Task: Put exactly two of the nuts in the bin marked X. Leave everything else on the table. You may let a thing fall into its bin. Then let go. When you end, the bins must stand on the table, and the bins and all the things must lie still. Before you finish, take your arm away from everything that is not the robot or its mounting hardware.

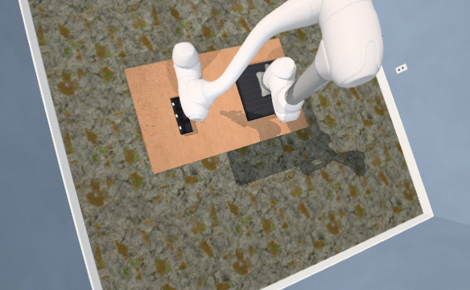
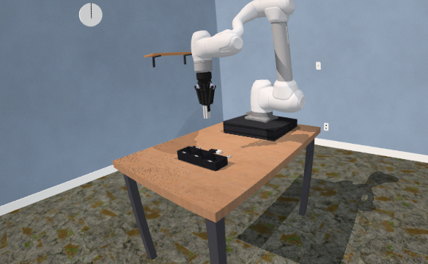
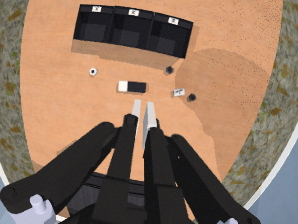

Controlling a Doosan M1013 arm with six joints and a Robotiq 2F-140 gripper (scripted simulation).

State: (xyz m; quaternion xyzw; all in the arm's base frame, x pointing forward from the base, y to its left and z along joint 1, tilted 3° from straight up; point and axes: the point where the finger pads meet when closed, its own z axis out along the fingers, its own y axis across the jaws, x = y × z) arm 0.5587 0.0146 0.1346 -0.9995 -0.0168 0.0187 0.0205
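Top view: the arm reaches over the wooden table (image 1: 227, 137), hiding part of the black bin row (image 1: 183, 122); no nuts can be made out here.

Exterior view: the gripper (image 2: 207, 114) hangs high above the table, well apart from the three-compartment bin row (image 2: 201, 158) on the near-left part of the table. A few small pieces lie just right of it.

Wrist view: the fingers are slightly apart, with nothing between them. Below lie a small ring (image 3: 92, 71), likely a nut, a white-and-black block (image 3: 132, 87), and two dark nuts (image 3: 169, 70) (image 3: 192, 98) near the bins. Which compartment carries the X cannot be read.

The step in hand seems to be the approach, before any pick. Next: spread the fingers, descend over one nut.
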